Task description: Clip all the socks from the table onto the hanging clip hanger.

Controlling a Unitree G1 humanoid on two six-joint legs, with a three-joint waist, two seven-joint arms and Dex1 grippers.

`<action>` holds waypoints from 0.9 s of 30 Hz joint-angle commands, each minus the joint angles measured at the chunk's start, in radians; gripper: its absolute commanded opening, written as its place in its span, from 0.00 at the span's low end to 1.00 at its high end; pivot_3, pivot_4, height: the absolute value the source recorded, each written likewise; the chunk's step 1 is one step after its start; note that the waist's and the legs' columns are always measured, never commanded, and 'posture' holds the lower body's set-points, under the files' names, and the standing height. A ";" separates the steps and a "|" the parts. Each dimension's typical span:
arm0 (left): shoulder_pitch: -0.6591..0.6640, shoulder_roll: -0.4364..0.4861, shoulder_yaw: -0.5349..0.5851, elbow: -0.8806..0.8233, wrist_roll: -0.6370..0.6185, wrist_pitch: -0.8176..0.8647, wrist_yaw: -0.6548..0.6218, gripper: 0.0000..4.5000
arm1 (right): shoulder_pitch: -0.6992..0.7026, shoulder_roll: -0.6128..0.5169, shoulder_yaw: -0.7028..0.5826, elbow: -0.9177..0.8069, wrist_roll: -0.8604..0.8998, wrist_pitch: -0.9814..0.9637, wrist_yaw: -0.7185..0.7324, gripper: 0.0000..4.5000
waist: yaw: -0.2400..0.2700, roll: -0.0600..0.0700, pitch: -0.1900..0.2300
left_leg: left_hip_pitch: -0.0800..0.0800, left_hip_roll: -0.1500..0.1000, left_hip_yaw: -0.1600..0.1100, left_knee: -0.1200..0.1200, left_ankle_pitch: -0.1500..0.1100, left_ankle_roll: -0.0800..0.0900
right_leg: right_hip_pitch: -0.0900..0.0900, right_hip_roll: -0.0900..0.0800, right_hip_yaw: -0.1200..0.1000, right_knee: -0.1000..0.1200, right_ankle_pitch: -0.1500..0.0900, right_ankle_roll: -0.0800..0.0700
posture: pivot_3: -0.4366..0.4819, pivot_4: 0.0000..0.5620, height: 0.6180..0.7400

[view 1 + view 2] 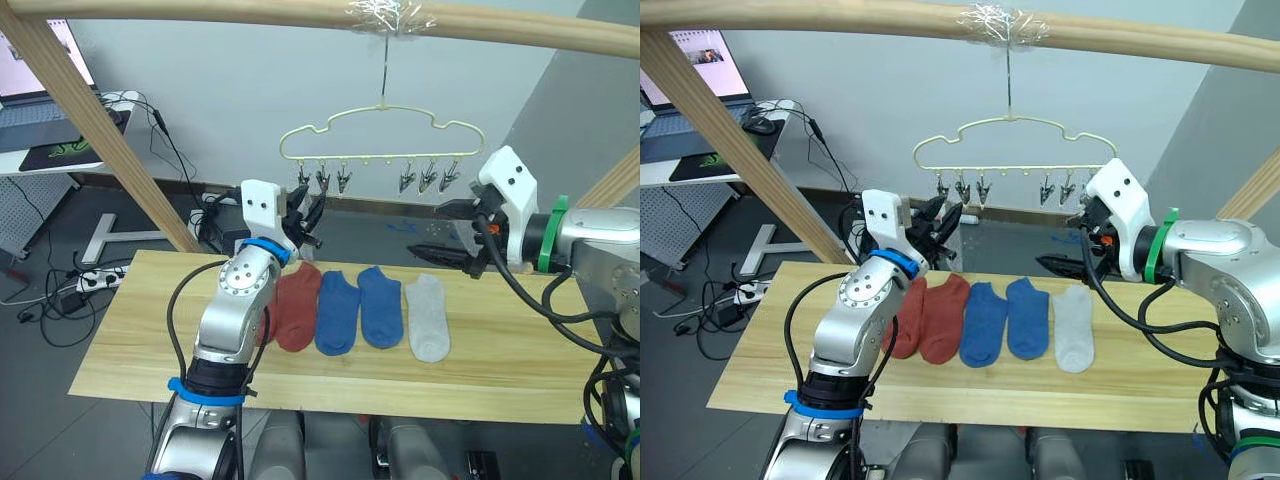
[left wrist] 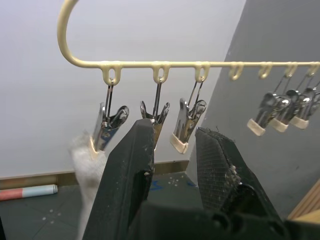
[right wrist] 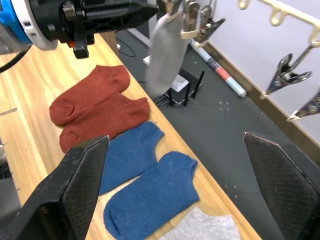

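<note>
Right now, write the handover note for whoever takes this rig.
Left gripper: fingers open, empty, raised beside the first silver clips of the pale yellow-green wire clip hanger.
Right gripper: fingers wide open, empty, above the pale wood table.
Done: one light grey sock hangs from a clip.
Left: two rust-red socks, two blue socks, one light grey sock, flat on the table.

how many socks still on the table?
5. Two red socks side by side nearest the left gripper, two blue socks next, one grey sock last. Another grey sock already hangs from a clip on the hanger.
</note>
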 commanded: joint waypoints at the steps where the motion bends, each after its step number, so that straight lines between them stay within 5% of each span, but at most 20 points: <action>1: -0.030 -0.022 -0.008 0.013 0.034 -0.032 0.026 0.35 | -0.014 -0.029 -0.049 -0.053 0.041 0.025 -0.021 1.00 | -0.002 0.000 0.000 | 0.000 0.000 0.000 0.000 0.000 0.000 | 0.000 0.000 0.000 0.000 0.000 0.000 | 0.49 0.35 1.00; 27: -0.193 -0.072 0.038 0.307 0.099 -0.160 0.105 0.35 | 0.033 -0.048 -0.125 -0.133 0.161 0.129 -0.141 1.00 | -0.052 0.000 0.000 | -0.001 0.000 0.000 0.000 0.000 0.000 | 0.000 0.000 0.001 -0.001 0.000 0.000 | 0.41 0.39 1.00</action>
